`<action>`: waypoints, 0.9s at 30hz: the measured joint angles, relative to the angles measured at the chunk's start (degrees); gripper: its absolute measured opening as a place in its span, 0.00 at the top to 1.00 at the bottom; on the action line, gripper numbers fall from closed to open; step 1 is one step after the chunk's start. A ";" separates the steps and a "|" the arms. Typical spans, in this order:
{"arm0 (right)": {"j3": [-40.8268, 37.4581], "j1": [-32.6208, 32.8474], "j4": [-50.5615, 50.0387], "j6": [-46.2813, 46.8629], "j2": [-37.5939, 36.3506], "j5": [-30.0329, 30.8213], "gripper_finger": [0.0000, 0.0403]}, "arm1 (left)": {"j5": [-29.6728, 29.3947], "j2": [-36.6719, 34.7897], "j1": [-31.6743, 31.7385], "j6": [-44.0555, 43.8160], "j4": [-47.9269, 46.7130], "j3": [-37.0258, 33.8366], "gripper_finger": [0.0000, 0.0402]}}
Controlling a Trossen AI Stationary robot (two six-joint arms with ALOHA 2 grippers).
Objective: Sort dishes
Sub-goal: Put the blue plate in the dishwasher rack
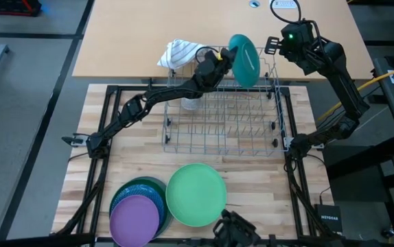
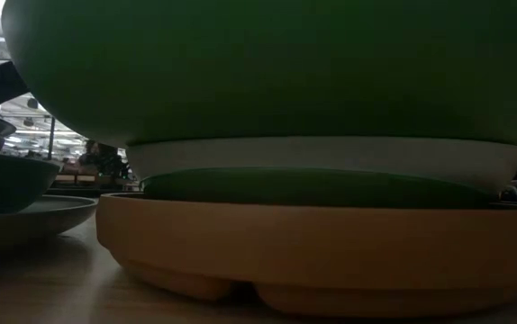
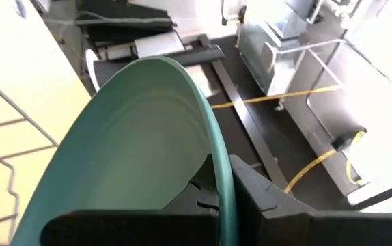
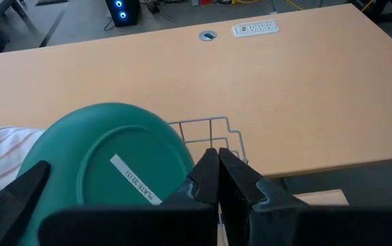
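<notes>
The left pincer is clamped on a teal plate, held upright above the far end of the wire rack, now otherwise bare of dishes but for a whitish cup. The right pincer, clenched and holding nothing, waits just beside it. On the near tabletop, 2 stacks appear sorted: a green plate tops one, a purple plate the other.

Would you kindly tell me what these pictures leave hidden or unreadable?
- High view: the plates under the purple plate and green plate are mostly covered.
- Low view: the stacked dishes block the rack and arms.
- Right wrist view: the end of the label on the teal plate is too blurred to read clearly.
</notes>
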 joint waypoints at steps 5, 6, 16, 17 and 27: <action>0.01 0.00 0.00 0.00 0.00 0.00 0.99 | -0.62 0.00 0.10 1.17 -0.26 0.00 1.00; 0.02 0.00 0.02 0.00 0.00 0.00 0.99 | -0.62 0.00 0.10 1.53 -0.09 0.00 1.00; 0.00 0.00 0.02 0.07 0.00 0.00 0.99 | -0.53 0.11 0.06 2.89 -2.58 0.00 1.00; 0.00 0.00 0.02 0.07 0.00 0.00 0.99 | -0.59 0.13 0.06 2.89 -3.50 0.00 1.00; 0.01 0.00 0.01 0.18 0.11 0.00 0.99 | -1.72 0.22 0.43 5.23 -4.35 0.00 0.99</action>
